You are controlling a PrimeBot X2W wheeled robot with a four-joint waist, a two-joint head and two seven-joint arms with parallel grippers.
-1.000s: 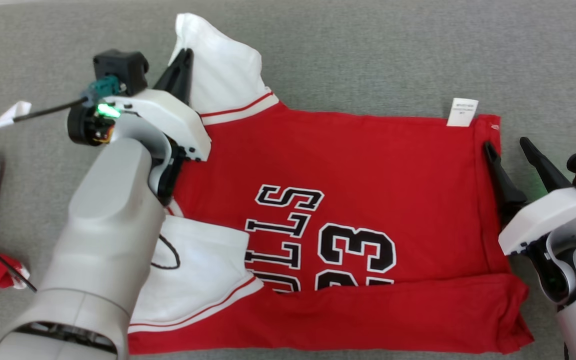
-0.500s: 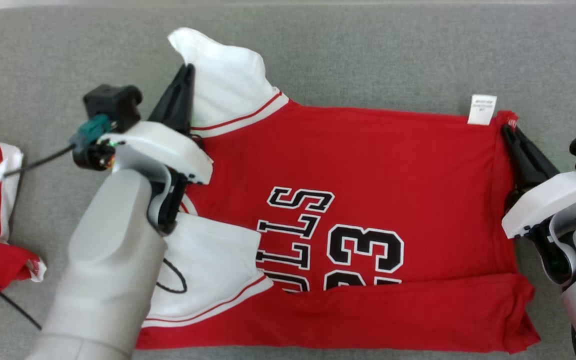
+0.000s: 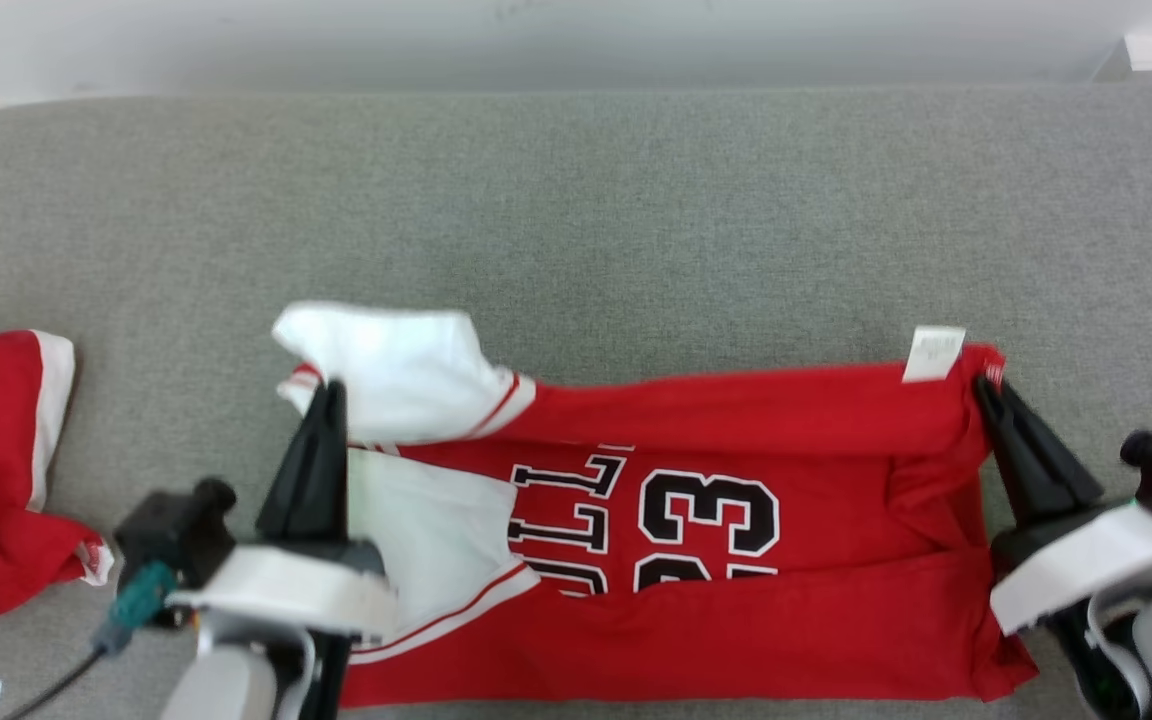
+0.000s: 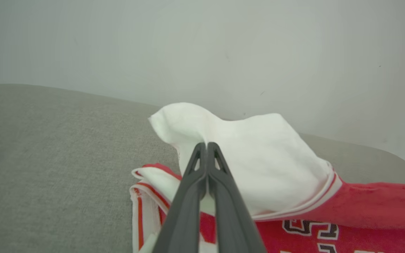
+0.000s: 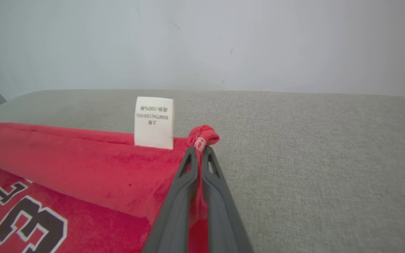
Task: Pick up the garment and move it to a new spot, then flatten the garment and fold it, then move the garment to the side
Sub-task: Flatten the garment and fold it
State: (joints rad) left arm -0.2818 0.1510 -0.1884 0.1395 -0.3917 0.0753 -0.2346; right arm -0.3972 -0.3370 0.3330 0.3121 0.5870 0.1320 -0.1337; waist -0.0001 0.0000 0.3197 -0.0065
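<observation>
Grey padded table [image 3: 576,200] carries the red jersey [image 3: 736,620], which lies across the near middle with its far edge raised and rolled over toward us. We judge it light, limp and not slippery. It will sag between holds, so we want the far corners, pinching through both layers. Our left gripper [image 4: 206,144] is clamped tight on the white sleeve [image 4: 258,158] at the shoulder. Our right gripper [image 5: 198,150] is clamped tight on the red hem corner [image 5: 204,135], just beside the care label [image 5: 154,123].
</observation>
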